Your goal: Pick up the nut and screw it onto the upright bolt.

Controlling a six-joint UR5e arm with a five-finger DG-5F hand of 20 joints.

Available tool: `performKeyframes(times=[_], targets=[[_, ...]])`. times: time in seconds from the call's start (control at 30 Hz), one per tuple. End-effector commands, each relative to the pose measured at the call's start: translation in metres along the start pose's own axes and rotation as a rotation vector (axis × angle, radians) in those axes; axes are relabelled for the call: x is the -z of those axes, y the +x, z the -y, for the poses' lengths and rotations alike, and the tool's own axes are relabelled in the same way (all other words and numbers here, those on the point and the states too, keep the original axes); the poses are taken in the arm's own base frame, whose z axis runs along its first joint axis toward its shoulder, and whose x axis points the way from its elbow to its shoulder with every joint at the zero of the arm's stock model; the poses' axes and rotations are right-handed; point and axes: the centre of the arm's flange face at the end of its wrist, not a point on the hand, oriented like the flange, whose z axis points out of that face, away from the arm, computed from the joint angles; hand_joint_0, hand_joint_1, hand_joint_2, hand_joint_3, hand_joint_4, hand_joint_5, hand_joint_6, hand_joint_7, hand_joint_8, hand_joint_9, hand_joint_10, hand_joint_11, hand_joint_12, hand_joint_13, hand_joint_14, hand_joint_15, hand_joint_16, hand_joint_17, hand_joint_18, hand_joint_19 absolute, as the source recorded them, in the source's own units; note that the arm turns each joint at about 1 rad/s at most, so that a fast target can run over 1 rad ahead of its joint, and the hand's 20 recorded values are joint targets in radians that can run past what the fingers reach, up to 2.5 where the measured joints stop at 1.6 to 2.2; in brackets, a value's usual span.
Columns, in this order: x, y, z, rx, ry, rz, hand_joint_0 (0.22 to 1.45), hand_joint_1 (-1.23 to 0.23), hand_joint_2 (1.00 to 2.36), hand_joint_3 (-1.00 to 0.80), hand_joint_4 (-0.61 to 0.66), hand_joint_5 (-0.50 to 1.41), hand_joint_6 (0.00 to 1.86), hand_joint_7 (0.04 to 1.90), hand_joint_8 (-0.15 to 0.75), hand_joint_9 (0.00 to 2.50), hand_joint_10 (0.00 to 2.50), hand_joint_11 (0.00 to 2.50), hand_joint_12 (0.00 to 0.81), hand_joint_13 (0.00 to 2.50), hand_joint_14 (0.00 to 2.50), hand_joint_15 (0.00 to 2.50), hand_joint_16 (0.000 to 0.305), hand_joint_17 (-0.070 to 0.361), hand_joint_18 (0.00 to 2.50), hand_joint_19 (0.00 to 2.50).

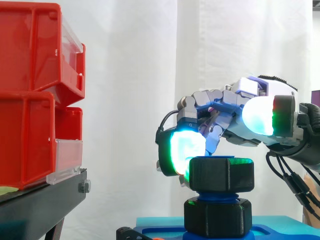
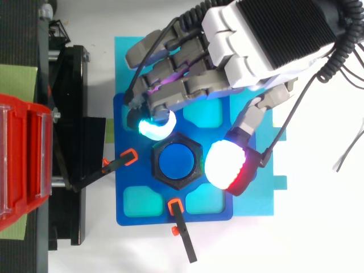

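A black hexagonal nut point(image 1: 221, 174) point(image 2: 157, 166) sits on top of the upright blue bolt point(image 2: 176, 161) point(image 1: 215, 196), level and above a second black nut point(image 1: 217, 217) at the bolt's foot. My hand point(image 2: 193, 85) point(image 1: 235, 100) reaches in from the right and is held open above the upper nut. A cyan-glowing fingertip point(image 2: 152, 126) rests at the nut's far-left corner. The white-and-red glowing thumb pad point(image 2: 226, 166) sits higher up on the opposite side, clear of the nut.
The bolt stands in a blue fixture plate point(image 2: 222, 213) on a cyan mat point(image 2: 256, 205), held by two orange-tipped clamps point(image 2: 122, 161) point(image 2: 181, 227). Red bins point(image 1: 30, 100) on a black stand point(image 1: 40, 205) rise to the left.
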Motion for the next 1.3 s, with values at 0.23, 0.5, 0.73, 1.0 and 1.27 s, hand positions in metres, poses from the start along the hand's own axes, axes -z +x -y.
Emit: performKeyframes(times=[0.23, 0.5, 0.73, 1.0, 1.27], targets=[[0.009, -0.005, 0.008, 0.008, -0.001, 0.002, 0.56, -0.30, 1.00, -0.50, 0.04, 0.03, 0.70, 1.15, 0.196, 1.47, 0.00, 0.09, 0.101, 1.10, 0.00, 0.00, 0.004, 0.009, 0.81, 0.15], [0.005, -0.014, 0.010, 0.013, -0.016, 0.008, 0.56, -0.28, 1.00, -0.50, 0.12, 0.04, 0.53, 1.46, 0.225, 1.35, 0.00, 0.07, 0.129, 1.00, 0.00, 0.00, 0.007, 0.017, 0.71, 0.13], [0.002, -0.019, 0.011, 0.020, -0.022, 0.019, 0.54, -0.25, 1.00, -0.50, 0.23, -0.03, 0.50, 1.03, 0.214, 1.18, 0.00, 0.01, 0.161, 0.90, 0.00, 0.00, 0.012, 0.028, 0.61, 0.11], [-0.001, -0.028, 0.013, 0.032, -0.047, 0.023, 0.53, -0.24, 1.00, -0.50, 0.20, -0.07, 0.50, 0.78, 0.200, 1.11, 0.00, 0.00, 0.165, 0.85, 0.00, 0.00, 0.015, 0.033, 0.57, 0.10], [-0.013, -0.022, 0.002, 0.037, -0.068, 0.032, 0.53, -0.24, 1.00, -0.50, 0.21, -0.07, 0.50, 0.77, 0.203, 1.09, 0.00, 0.00, 0.166, 0.83, 0.00, 0.00, 0.015, 0.034, 0.56, 0.09]])
